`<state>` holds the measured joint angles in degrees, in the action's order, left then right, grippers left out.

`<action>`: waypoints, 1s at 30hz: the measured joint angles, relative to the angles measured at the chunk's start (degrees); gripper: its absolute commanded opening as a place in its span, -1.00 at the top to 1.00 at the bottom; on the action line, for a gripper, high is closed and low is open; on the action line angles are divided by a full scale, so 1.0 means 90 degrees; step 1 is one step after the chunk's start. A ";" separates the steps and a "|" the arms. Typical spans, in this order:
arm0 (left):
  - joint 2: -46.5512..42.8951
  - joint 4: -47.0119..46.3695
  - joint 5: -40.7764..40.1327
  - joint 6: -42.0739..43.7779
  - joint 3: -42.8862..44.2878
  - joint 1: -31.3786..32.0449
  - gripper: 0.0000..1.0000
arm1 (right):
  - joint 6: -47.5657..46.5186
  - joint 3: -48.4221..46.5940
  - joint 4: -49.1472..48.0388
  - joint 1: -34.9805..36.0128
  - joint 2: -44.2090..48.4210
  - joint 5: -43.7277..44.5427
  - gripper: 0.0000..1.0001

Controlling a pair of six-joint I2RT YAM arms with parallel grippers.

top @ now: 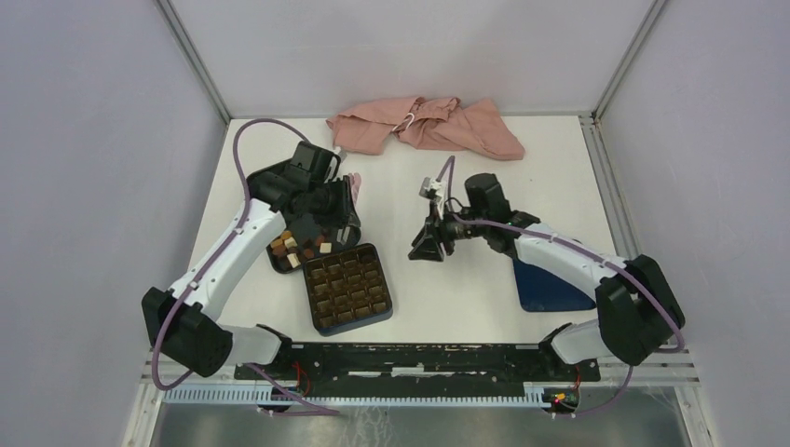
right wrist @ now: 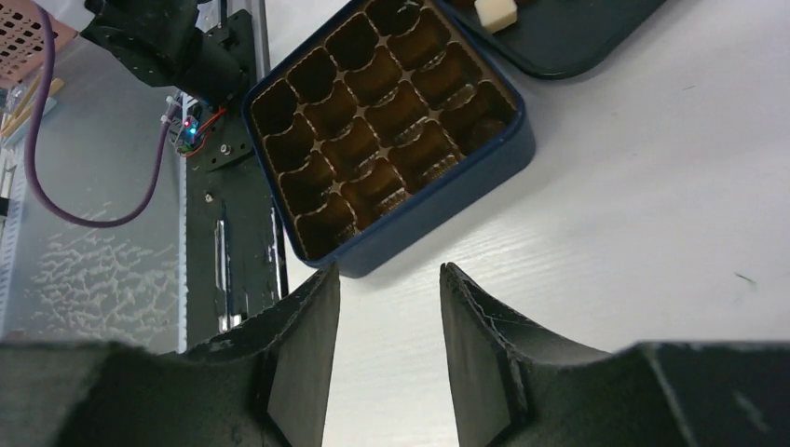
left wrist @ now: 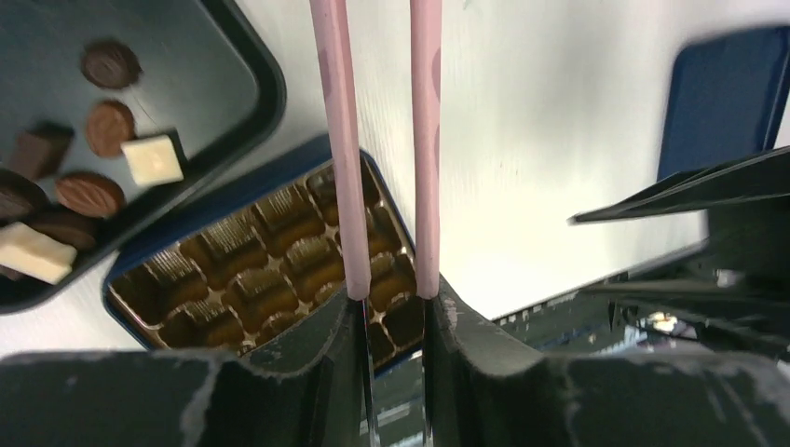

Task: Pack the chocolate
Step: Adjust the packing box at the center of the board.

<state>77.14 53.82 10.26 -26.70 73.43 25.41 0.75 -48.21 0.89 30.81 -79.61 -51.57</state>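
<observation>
Two arms seen w/ white link shells, black joint housings; purple cables (top: pixel 244 154) looped along each. Black mounting plate (top: pixel 410 358) is fixed betw. the bases, red wiring at its ends. Left gripper (left wrist: pixel 391 307): black scuffed fingers, pink stick-like extensions. Right gripper (right wrist: pixel 389 326): black, worn edges.

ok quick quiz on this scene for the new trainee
1. True or false: the chocolate lies in the black tray.
2. The left end effector grips: a) pink tongs b) a spoon c) nothing
3. Fill in: the right end effector is empty and ____.
Key: 1 true; 2 a; 3 open
</observation>
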 measured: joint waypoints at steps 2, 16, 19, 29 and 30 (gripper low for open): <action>-0.0180 -0.0219 -0.0175 -0.0032 0.0002 0.0000 0.46 | 0.0381 -0.0078 -0.0151 0.0401 -0.0279 0.0306 0.02; -0.1132 -0.0267 -0.1367 -0.0100 -0.0420 0.0000 0.45 | 0.1727 -0.2006 0.0857 0.1948 -0.2397 0.3019 0.03; -0.1277 -0.0172 -0.1559 -0.0100 -0.0420 0.0000 0.45 | 0.1795 -0.2339 0.1212 0.2001 -0.2778 0.3296 0.05; -0.1411 0.0012 -0.1700 -0.0100 -0.0454 0.0000 0.43 | 0.1809 -0.2633 0.1702 0.2079 -0.3111 0.3597 0.01; -0.1409 0.0029 -0.1693 -0.0100 -0.0474 0.0000 0.42 | 0.1751 -0.2633 0.1700 0.2079 -0.3101 0.3577 -0.01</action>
<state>64.47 54.08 -4.97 -27.59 69.17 25.41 16.51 -71.90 16.19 49.52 -107.53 -19.38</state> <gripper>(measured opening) 0.305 0.484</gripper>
